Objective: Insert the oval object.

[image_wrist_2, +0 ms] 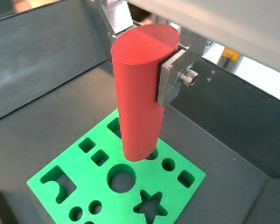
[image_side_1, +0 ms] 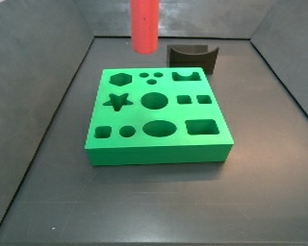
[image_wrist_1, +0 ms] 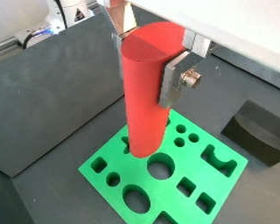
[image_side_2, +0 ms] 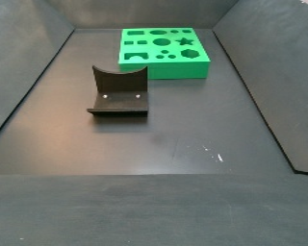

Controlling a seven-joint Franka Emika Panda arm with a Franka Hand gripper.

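My gripper [image_wrist_1: 145, 70] is shut on the oval object [image_wrist_1: 143, 109], a smooth red-orange rod, and holds it upright by its top end. One silver finger [image_wrist_1: 171, 83] presses its side. Both wrist views show this, with the gripper [image_wrist_2: 143, 66] round the rod [image_wrist_2: 136, 114]. The rod's lower end hangs above the green block [image_wrist_1: 104, 164], a slab with several shaped holes, also in the wrist view [image_wrist_2: 74, 171]. In a side view the rod [image_side_1: 143, 24] hangs over the far edge of the block [image_side_1: 157, 152], apart from it, and the gripper is above the frame. The block's oval hole [image_side_1: 158, 129] is near its front.
The dark grey fixture [image_side_1: 192, 60] with a curved top stands on the floor just beyond the block's far right corner. It also shows in a wrist view [image_wrist_1: 262, 131] and in a side view [image_side_2: 118, 93], in front of the block [image_side_2: 169, 69]. Grey walls enclose the floor.
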